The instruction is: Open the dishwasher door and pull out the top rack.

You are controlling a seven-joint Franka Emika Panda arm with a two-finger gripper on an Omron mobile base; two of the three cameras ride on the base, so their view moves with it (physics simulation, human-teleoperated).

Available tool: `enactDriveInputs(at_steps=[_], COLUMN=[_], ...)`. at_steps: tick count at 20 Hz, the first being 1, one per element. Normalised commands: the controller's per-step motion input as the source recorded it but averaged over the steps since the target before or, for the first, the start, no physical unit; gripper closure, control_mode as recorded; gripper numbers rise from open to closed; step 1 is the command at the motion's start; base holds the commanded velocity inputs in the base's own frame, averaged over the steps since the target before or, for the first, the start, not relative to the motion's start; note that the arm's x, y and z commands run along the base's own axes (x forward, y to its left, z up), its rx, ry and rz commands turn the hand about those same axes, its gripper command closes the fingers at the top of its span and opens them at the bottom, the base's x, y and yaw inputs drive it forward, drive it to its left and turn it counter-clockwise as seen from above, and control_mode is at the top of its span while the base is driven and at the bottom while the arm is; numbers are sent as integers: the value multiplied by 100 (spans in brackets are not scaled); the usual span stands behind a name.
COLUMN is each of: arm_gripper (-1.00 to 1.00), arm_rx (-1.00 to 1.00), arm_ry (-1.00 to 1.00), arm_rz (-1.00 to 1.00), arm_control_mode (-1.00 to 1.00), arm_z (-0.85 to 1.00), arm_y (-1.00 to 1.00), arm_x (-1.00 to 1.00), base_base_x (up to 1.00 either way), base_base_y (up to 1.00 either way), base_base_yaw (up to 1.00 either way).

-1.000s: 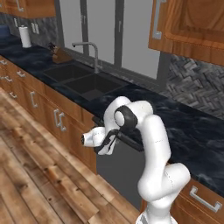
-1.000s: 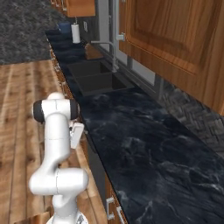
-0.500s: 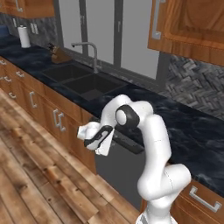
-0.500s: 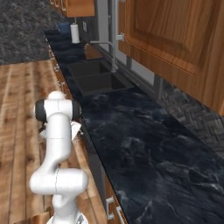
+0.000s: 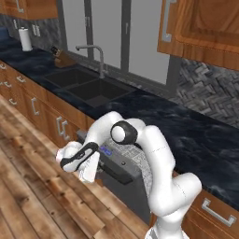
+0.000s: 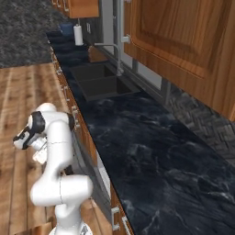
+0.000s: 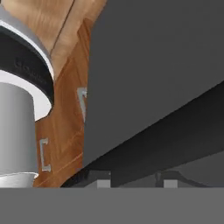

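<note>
Few small blue marks, seemingly unreadable, on dishwasher door (image 5: 122,179)

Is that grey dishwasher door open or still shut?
Partly open. In the left base view the dishwasher door leans out at its top, away from the counter, with the control strip facing up. The gripper is at its handle.

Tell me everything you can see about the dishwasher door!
The dishwasher door is a flat, dark grey panel under the black counter, between brown wooden cabinets. It is tipped open a little at the top, where a control strip with small blue marks shows. A black bar handle runs across it. The tool sits right at the door's top edge; whether it grips the handle is hidden.
</note>
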Motion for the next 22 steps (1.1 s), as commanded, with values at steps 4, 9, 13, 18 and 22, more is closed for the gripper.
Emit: enactDriveInputs(at_steps=[4, 9, 13, 18, 22], arm_gripper=[100, 100, -100, -100, -100], arm_rx=[27, 28, 35, 37, 40], arm_ry=[55, 53, 20, -3, -6], arm_rz=[21, 20, 15, 15, 18], arm_control_mode=[-100, -100, -100, -100, -100], arm_z=[-100, -100, 9, 100, 100], arm_y=[76, 63, 1, -68, -97], arm_x=[-89, -78, -31, -61, -45], base_base_x=[0, 0, 0, 0, 0], base_base_y=[0, 0, 0, 0, 0], base_base_yaw=[0, 0, 0, 0, 0])
